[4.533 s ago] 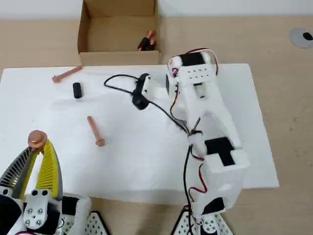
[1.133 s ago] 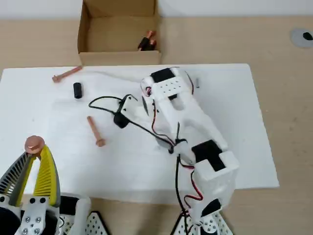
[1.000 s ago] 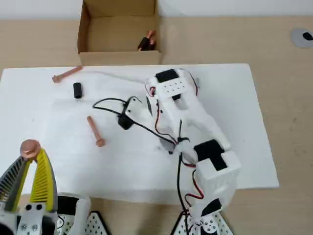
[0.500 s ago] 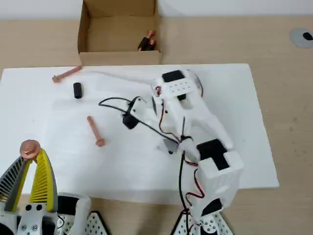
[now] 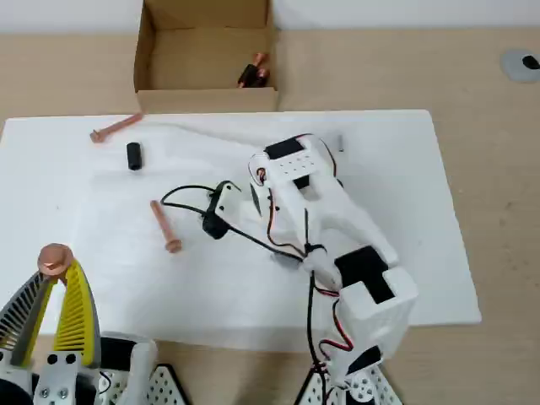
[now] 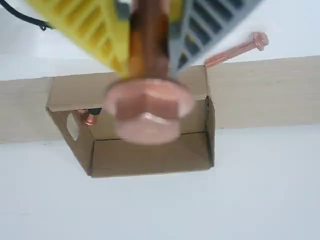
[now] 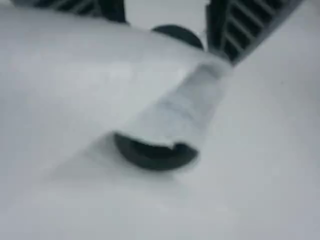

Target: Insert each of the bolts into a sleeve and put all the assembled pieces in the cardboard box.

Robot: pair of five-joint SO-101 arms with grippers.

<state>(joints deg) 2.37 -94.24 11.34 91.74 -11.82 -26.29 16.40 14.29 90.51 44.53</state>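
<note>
Right arm [image 5: 295,181] backs off the cardboard box [image 5: 148,76], grip can't tell; left claw [image 5: 56,277] clenches a bolt [image 5: 55,258] head-up, sleeve [image 5: 133,156] well apart near the box's left corner, axis pointing boxward.

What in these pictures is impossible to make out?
High view: the right arm hides whatever lies under it.
Right wrist view: the dark-ended tube is too blurred to identify.
High view: the pieces in the cardboard box are too small to count.
</note>
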